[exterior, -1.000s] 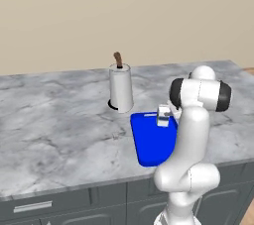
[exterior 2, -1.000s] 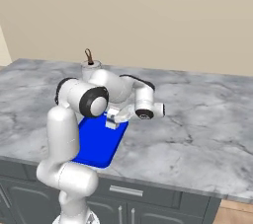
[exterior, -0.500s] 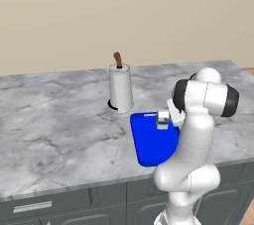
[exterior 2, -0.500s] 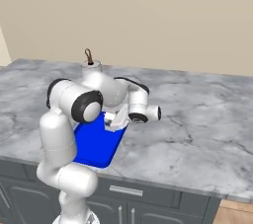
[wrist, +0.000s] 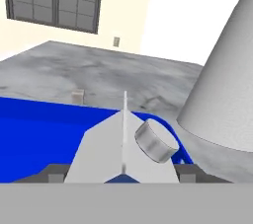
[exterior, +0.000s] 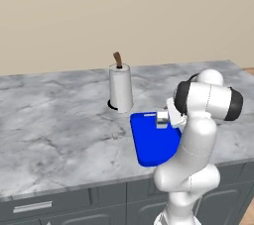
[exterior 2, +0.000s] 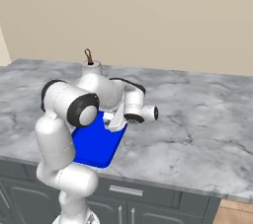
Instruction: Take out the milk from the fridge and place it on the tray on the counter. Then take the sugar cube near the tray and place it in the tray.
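A white robot arm's gripper (exterior: pixel 163 118) is clamped on the milk (wrist: pixel 123 146), a small white gabled carton, holding it over the far edge of the tray (exterior: pixel 154 142), a flat blue tray on the counter (exterior: pixel 59 130) of veined marble. Just beyond the tray stands a white paper-towel roll (exterior: pixel 120 89), close beside the carton. The sugar cube (wrist: pixel 77 96) sits on the marble just past the tray's rim.

Tray (exterior: pixel 151 142) bright blue; counter (exterior: pixel 54 125) grey-veined marble.
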